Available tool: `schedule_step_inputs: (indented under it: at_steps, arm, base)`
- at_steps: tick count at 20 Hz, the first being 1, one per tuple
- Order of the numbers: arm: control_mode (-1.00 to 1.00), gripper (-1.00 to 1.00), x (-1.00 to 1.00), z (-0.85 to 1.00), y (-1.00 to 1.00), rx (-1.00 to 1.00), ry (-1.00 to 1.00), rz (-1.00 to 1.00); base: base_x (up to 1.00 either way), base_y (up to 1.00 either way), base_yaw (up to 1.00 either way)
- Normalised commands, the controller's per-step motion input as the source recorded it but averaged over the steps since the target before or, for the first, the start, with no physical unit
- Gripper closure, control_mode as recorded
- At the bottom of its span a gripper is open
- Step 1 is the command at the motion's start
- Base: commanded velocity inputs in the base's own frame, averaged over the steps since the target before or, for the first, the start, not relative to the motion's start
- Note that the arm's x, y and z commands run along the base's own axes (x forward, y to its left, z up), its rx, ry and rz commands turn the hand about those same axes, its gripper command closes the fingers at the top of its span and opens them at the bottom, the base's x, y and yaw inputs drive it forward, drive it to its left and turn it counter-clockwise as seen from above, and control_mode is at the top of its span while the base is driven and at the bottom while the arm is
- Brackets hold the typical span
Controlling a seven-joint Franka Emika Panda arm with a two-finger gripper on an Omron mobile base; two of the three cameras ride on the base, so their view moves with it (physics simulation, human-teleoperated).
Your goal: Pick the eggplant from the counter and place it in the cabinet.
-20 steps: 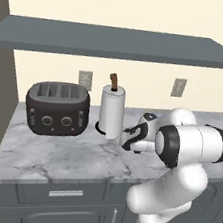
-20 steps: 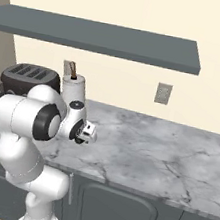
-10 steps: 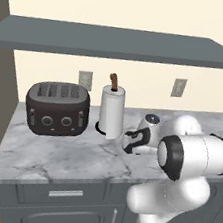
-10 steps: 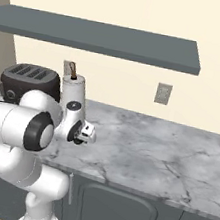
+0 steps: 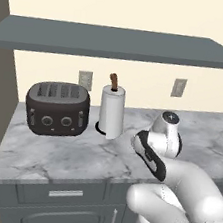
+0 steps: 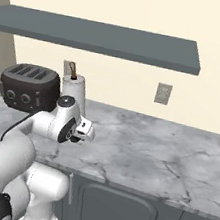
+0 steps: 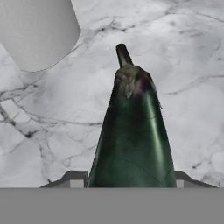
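The eggplant [image 7: 133, 135] is seen in the hand view lengthwise between the two finger tips, its stem pointing away from the camera; the gripper [image 7: 131, 177] is closed against its sides, one dark tip at each flank. The marble counter [image 7: 188, 57] lies beneath it, and whether the eggplant touches the slab cannot be told. The paper towel roll [image 7: 37, 30] stands just beyond, toward the counter's back edge; in the left base view the roll [image 5: 112, 111] is flanked by the black toaster [image 5: 57, 108] near the counter's left end. The cabinet [image 5: 118, 43] spans overhead; the gripper [image 6: 80, 133] is held low over the counter's [image 6: 150, 154] front portion.
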Motion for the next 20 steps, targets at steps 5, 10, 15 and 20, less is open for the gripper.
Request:
schedule_step_inputs:
  at_steps: [5,10,15,20]
  arm:
    - [-1.0,1.0,-0.39,1.0,-0.14,0.0,0.17,0.0]
    - [-1.0,1.0,-0.37,1.0,0.0,-0.01,0.14,0.0]
    - [-1.0,1.0,-0.25,1.0,0.0,-0.11,0.05,-0.02]
    - [-1.0,1.0,-0.23,1.0,0.0,-0.04,0.02,-0.05]
  base:
    - [0.0,0.0,0.0]
    - [0.0,0.0,0.0]
    - [0.0,0.0,0.0]
    - [0.0,0.0,0.0]
